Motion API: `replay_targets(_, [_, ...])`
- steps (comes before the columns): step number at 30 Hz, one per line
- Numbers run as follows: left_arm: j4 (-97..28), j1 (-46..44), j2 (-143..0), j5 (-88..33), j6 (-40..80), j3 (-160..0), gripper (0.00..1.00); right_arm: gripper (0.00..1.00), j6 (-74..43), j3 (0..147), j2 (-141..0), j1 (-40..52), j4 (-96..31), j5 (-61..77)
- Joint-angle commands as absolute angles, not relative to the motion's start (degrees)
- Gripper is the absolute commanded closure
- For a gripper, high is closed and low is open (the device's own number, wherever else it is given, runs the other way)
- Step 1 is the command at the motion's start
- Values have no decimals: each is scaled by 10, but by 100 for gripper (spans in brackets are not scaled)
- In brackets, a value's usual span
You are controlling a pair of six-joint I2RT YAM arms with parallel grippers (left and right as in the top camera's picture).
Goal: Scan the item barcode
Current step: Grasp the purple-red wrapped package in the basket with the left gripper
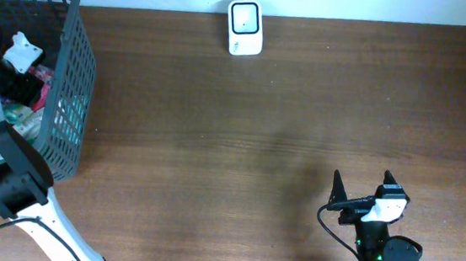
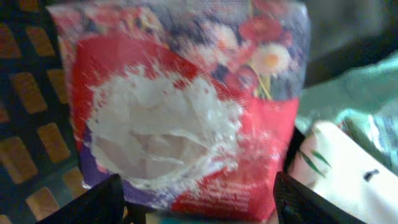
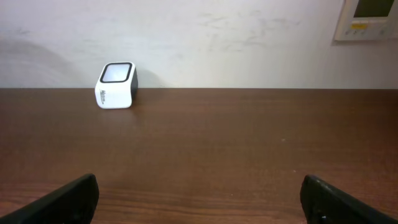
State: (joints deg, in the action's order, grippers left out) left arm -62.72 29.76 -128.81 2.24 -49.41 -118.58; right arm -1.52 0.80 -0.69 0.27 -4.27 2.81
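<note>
From overhead you are seeing the whole brown surface [image 1: 241, 131]. The grey basket [image 1: 72, 83] is standing at its far left corner, and the white scanner [image 1: 244, 28] is sitting at the middle of the far edge. The left arm [image 1: 9, 174] is reaching into the basket, but this view is not showing you what it is meeting there.

Only the left wrist camera is showing that. A red packet with flowers [image 2: 186, 112] is filling almost the whole picture, inside the basket. The left claw [image 2: 198, 186] is standing wide, with one finger at each lower side of the packet. You cannot tell whether the fingers are already pressing it or only standing beside it.

The right claw [image 1: 362, 177] is resting near the near edge, toward the right corner. It is fully released and is holding nothing. Its camera is looking across the bare surface at the scanner.

The packet is looking blurred, so no barcode is readable. Beside it, a white item [image 2: 348, 180] is being cut off by the picture edge.
</note>
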Motion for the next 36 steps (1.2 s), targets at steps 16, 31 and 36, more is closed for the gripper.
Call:
replay_targets(16, [-565, 235, -1331, 48, -362, -1195, 25, 1, -17, 3, -4, 7, -44, 23])
replay_targets(31, [-592, 258, -1348, 114, -322, -1166, 100, 1, -17, 3, -4, 7, -44, 23])
replay_targets(36, [-591, 251, -1336, 114, -240, -1205, 100, 1, -17, 3, -4, 7, -44, 23])
